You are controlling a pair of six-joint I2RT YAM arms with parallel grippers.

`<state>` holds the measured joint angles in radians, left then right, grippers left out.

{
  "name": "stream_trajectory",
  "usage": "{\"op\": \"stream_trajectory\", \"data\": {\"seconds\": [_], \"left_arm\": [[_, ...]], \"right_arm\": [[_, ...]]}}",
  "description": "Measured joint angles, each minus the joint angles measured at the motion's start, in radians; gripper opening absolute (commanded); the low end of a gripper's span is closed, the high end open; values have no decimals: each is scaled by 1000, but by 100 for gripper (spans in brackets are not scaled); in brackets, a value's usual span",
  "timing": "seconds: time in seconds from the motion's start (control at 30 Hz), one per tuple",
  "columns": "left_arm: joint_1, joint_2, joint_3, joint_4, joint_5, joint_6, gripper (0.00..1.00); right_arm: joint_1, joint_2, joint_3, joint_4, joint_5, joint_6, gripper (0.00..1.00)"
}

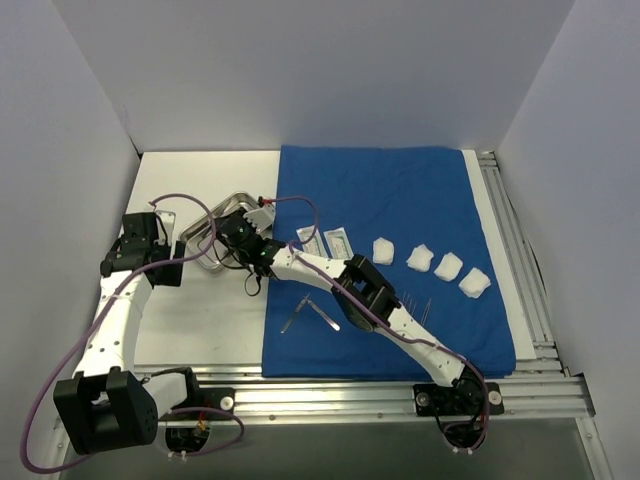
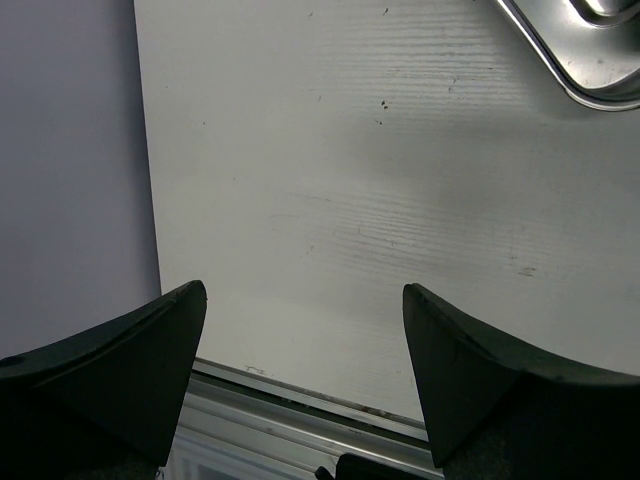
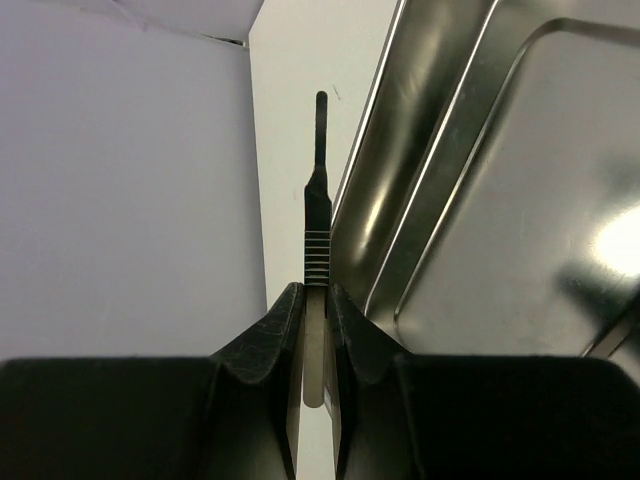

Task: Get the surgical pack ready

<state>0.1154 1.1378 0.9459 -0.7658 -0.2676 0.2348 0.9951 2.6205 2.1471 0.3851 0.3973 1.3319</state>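
The royal-blue drape (image 1: pixel 400 200) lies spread flat on the table. The steel tray (image 1: pixel 212 228) sits on the white table just left of it. My right gripper (image 1: pixel 236 240) reaches over the tray's near edge; in the right wrist view it (image 3: pixel 317 290) is shut on a thin metal instrument (image 3: pixel 316 200), a ribbed flat handle, beside the tray's rim (image 3: pixel 500 200). My left gripper (image 1: pixel 160 262) hovers left of the tray, open and empty (image 2: pixel 305 300). Two white sachets (image 1: pixel 326 240) and several gauze wads (image 1: pixel 432 262) lie on the drape.
Two more metal instruments (image 1: pixel 310 314) lie at the drape's near left edge, and thin needle-like ones (image 1: pixel 416 300) lie by the right arm. A tray corner (image 2: pixel 590 50) shows in the left wrist view. Aluminium rails (image 1: pixel 380 395) run along the near and right edges; white walls enclose the table.
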Motion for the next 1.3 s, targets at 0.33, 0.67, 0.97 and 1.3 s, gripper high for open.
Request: {"op": "stream_trajectory", "data": {"seconds": [0.33,0.67,0.97,1.3], "left_arm": [[0,2,0,0,13,0,89],[0,5,0,0,16,0,89],[-1,5,0,0,18,0,89],[-1,5,0,0,29,0,89]], "right_arm": [[8,125,149,-64,47,75,0],[11,158,198,-92,86,80,0],[43,158,206,-125,144,52,0],[85,159,245,-205,183,33,0]]}}
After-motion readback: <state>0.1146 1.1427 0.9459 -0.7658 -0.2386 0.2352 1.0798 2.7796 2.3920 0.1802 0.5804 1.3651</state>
